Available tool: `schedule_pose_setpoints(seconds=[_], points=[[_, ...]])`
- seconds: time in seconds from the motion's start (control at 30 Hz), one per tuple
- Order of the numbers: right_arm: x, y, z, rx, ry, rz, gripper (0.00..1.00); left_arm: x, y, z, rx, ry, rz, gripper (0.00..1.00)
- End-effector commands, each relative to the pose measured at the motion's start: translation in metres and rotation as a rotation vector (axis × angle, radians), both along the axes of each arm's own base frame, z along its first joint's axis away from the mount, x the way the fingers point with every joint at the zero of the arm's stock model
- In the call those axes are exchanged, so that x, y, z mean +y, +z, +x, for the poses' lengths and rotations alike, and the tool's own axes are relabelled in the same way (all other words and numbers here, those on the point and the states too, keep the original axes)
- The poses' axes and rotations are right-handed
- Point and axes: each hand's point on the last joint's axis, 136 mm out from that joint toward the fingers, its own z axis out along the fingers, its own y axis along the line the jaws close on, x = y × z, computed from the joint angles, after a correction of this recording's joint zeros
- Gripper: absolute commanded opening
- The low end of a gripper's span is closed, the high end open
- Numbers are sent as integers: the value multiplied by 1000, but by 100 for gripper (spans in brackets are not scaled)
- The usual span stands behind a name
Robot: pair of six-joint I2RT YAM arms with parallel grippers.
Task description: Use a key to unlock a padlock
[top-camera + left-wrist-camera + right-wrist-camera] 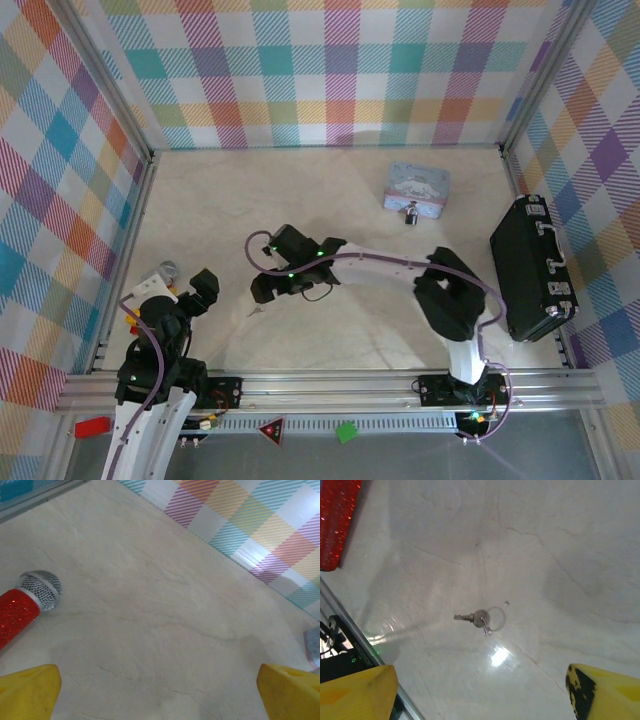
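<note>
The key [469,617] lies flat on the bench [560,555], threaded on a thin ring [496,617] with what looks like a second small key. It sits left of centre, not far from the near rail. The right arm reaches across from its base on the right, so the right pincer [480,682] hangs over the key. Its yellow fingertips [360,692] are spread wide to either side with nothing between them: released, grasping nothing. That straddling stance seems meant for a pinch from above. The key is thin and lies flush with the bench, so the tips will probably have to come right down to the surface to catch it.

The padlock [411,213] is at the far right, against the near side of the light-blue tin [417,187] and well apart from the key. Whether it hangs from the tin's clasp cannot be told.

The left pincer [160,695] is also released and empty. It hovers at the near left over bare bench beside a red glitter microphone [30,600], apparently parked clear of the right arm's reach.
</note>
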Motion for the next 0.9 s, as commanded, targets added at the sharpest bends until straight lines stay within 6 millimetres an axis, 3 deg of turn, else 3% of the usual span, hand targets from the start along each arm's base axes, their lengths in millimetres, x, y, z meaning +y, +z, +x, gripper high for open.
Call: schedule_pose_setpoints(seconds=[0.0,0.33,0.73,0.87], points=[[10,-14,-16,100,-12,-46,82,8,0,-6,2,38,25,100],[27,-42,-21,151,7,-96,55,8,0,-6,2,42,16,100],[32,-57,-20,122,26,-166,40,7,-1,-6,3,37,19,100],[28,-69,-24,138,34,-200,23,7,-1,-5,2,37,21,100]])
